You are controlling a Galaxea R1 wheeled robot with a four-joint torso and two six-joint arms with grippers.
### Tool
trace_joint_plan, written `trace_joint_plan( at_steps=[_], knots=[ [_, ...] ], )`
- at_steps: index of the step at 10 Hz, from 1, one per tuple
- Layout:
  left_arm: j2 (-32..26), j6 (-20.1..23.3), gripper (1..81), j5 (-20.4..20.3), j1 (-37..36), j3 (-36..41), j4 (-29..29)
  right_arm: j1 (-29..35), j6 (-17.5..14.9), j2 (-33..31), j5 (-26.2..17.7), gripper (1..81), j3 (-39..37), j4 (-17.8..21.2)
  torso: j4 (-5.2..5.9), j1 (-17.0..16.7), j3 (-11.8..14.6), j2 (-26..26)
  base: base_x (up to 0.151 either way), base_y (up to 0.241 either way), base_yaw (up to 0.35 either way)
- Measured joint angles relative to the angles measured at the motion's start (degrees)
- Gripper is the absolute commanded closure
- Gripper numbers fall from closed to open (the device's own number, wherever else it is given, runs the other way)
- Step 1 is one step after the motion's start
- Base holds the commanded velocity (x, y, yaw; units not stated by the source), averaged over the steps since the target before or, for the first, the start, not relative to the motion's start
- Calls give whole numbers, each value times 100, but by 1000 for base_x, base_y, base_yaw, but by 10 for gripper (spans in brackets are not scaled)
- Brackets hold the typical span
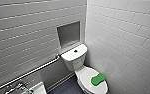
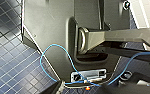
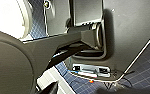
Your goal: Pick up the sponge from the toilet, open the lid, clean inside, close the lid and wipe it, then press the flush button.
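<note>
The bright green sponge point(image 1: 98, 79) lies on the closed white lid point(image 1: 87, 75) of the toilet, towards its right side, at the bottom right of the head view. Behind the lid stands the white tank, and the small dark flush button point(image 1: 75, 51) sits in the middle of its flat cover point(image 1: 79, 52). Both of my grippers stand open and hold nothing; the sponge rests untouched on the lid.
A metal grab bar point(image 1: 28, 73) slants along the left tiled wall, and a square niche point(image 1: 68, 33) is set above the tank. A faucet point(image 1: 17, 88) and a white basin edge point(image 1: 38, 88) sit at the bottom left. The right tiled wall point(image 1: 126, 50) stands close to the toilet. The floor point(image 1: 66, 87) is dark blue tile.
</note>
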Motion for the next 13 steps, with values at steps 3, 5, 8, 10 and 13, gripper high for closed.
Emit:
trace_joint_plan(
  at_steps=[3,5,8,10,13],
  knots=[
    [256,5,10,-7,-17,-211,0,266,324,-1122,24,10,846,44,0,374,-551,-586,0,0,0],
    [414,5,10,11,-24,-655,2,762,711,-1467,-27,10,1245,77,0,607,-826,-946,0,0,0],
    [824,7,10,63,55,-951,5,1484,1039,-1585,-24,10,1362,105,0,968,-916,-1517,0,0,0],
    [839,7,10,279,105,-978,5,1927,1193,-1593,-69,10,1358,110,0,1239,-918,-1949,0,0,0],
    [1001,9,10,299,154,-992,2,2456,1358,-1565,-124,10,1268,110,0,1643,-920,-2594,0,0,0]
  ],
)
